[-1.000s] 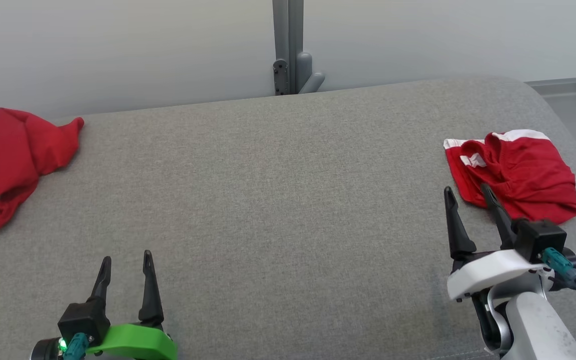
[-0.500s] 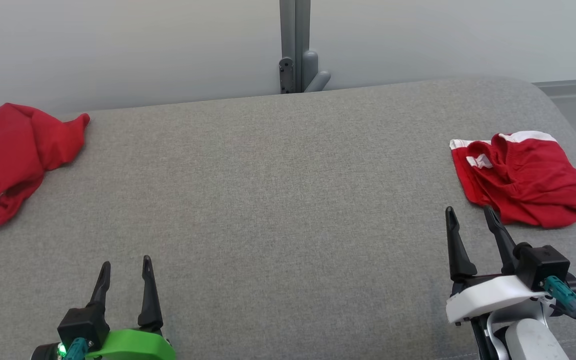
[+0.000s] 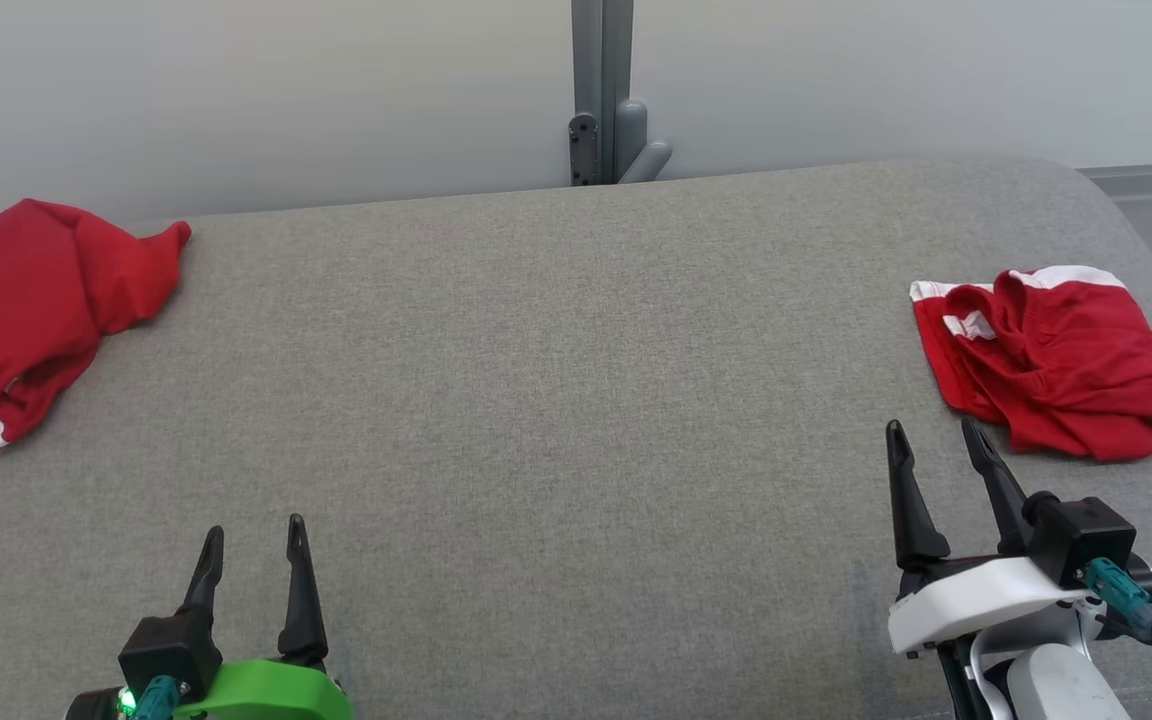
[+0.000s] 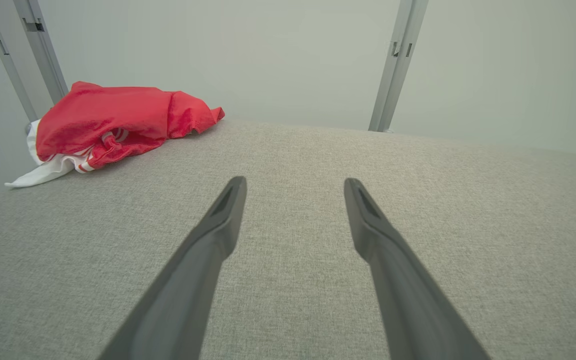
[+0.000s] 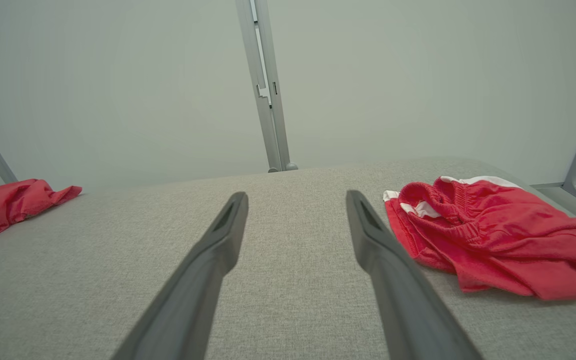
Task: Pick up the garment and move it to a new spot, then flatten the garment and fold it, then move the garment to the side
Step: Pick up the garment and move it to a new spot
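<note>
Grey table (image 3: 556, 400): crumpled red garment (image 3: 26, 290) at far-left edge, smaller bunched red-and-white shorts (image 3: 1056, 370) at right edge. Right pincer (image 3: 932, 427) wide open, empty, just beside shorts, not touching. Left pincer (image 3: 254, 527) wide open, empty, near front edge.

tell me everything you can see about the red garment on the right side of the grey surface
The garment is red, soft-looking cloth with white trim along its far edge and a small white patch beside a gathered, elastic-looking band. It lies crumpled and bunched, not flat, near the right end of the grey woven surface, which is all it rests on. The open right gripper is close to its near-left edge and looks apart from it.
</note>
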